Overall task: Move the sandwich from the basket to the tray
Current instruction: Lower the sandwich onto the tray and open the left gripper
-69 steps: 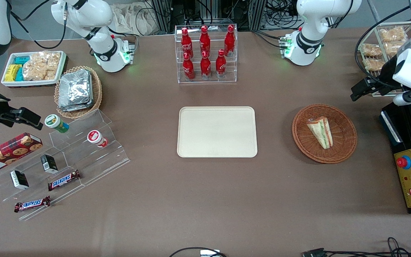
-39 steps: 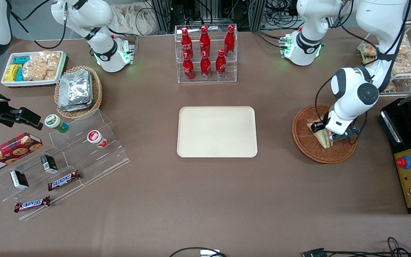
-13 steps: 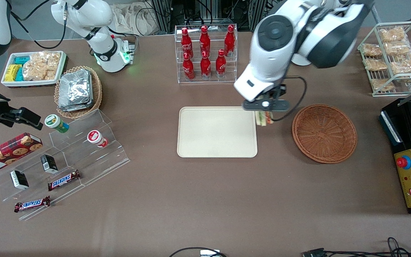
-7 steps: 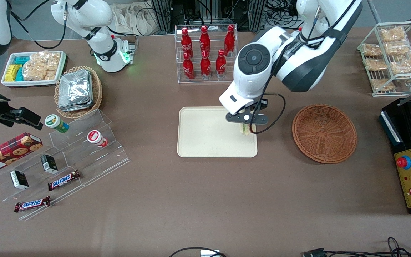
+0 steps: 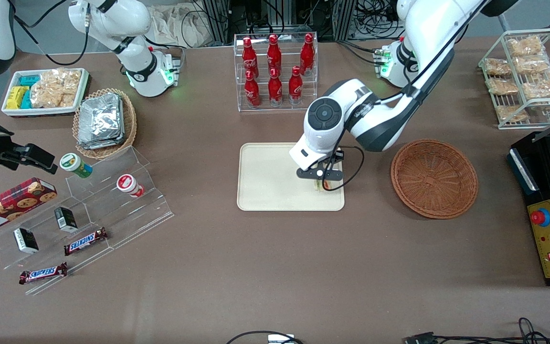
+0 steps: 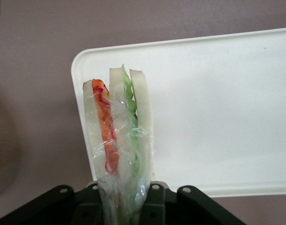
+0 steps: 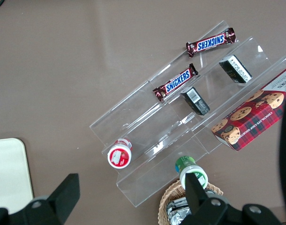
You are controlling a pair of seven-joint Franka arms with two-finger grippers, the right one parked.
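The left arm reaches in over the brown tabletop with its gripper low above the tray, over the corner of the tray that lies nearest the basket and nearer the front camera. The gripper is clamped on the sandwich: in the wrist view the wedge stands out from between the black fingers, its cut edge showing white bread, an orange-red layer and a green layer under clear wrap. In the front view only a sliver of the sandwich peeks out under the gripper, so I cannot tell from there whether it touches the tray or hangs just above it. In the wrist view the sandwich overlaps the tray's rounded corner.

The round reddish-brown basket sits beside the tray, toward the working arm's end of the tabletop, with nothing in it. Farther from the front camera than the tray stands a clear rack of red bottles. Toward the parked arm's end there is a lighter wicker basket with foil packets, a white tray of snacks, and a clear stepped stand with Snickers bars and small tubs on it. A wire rack of bagged snacks stands toward the working arm's end.
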